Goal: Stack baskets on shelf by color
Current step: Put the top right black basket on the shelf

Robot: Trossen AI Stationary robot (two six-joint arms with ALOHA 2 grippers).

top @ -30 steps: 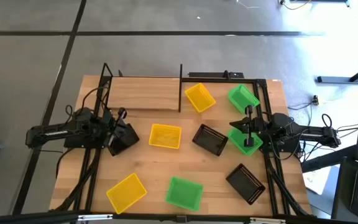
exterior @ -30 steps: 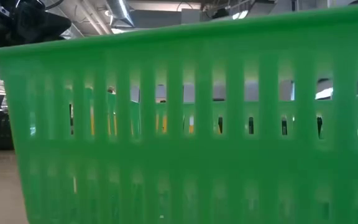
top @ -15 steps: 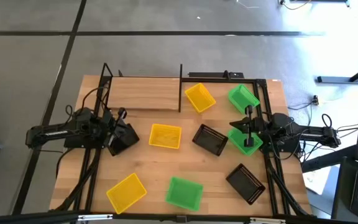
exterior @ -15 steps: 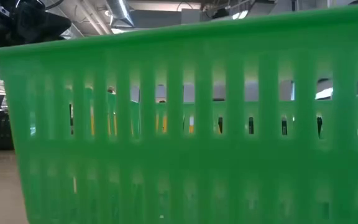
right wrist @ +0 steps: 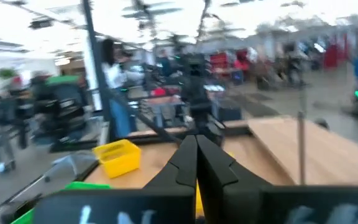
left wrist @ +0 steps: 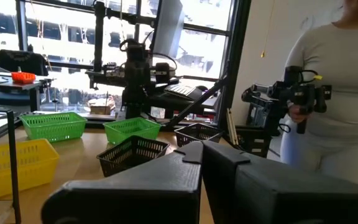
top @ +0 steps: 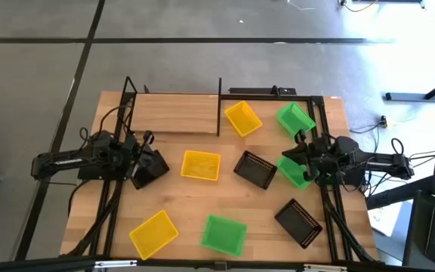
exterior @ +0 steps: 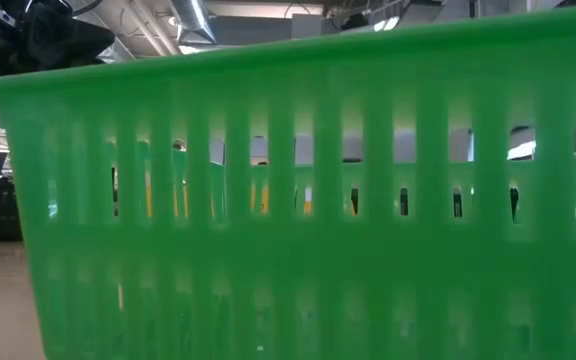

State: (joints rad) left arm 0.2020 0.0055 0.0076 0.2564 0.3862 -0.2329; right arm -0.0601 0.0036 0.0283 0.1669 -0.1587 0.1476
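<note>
In the high view the shelf (top: 174, 113) spans the left part of the table's far edge. A yellow basket (top: 242, 118) and a green basket (top: 295, 119) sit on the table to its right. On the tabletop lie a yellow basket (top: 201, 165), a black one (top: 254, 169), a green one (top: 291, 171), another black (top: 299, 222), a green (top: 224, 234) and a yellow (top: 153, 233). My right gripper (top: 300, 153), shut (right wrist: 196, 163), is over the left side of the middle green basket. My left gripper (top: 146, 162), shut (left wrist: 201, 149), waits at the table's left.
The near green basket's perforated wall (exterior: 288, 200) fills the low view. Black posts and rods (top: 219, 106) frame the shelf. In the left wrist view a person (left wrist: 334, 93) stands beyond the table's right side, holding a dark device. Bare wood lies between the baskets.
My right gripper has turned a little and risen slightly over the middle green basket. That basket now shows more of its inside. My left arm has kept still.
</note>
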